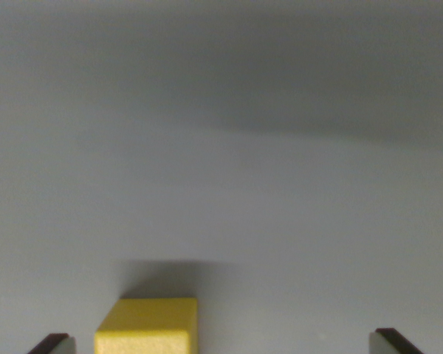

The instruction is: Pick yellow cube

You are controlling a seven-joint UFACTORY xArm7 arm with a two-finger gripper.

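The gripper [225,343] shows only as 2 dark fingertips [50,344] poking up from the bottom edge of the wrist view, 1 near the lower left and 1 near the lower right. They stand wide apart with nothing clamped between them — the gripper is spread open.

Between those tips sits the yellow cube [148,326], cut off by the bottom edge so that only its top face and a strip of its front face show. It is not centred in the gap: it lies toward the wrist view's left, just beside the left fingertip though not touching it, and well apart from the right one. A soft dark shadow falls on the surface directly behind the cube.

The cube rests on a plain pale grey desk [280,221], which fills the rest of the view. A broad, blurred band of darker shade crosses its upper part. No brand, label or writing can be read on the cube, the fingertips or the desk.
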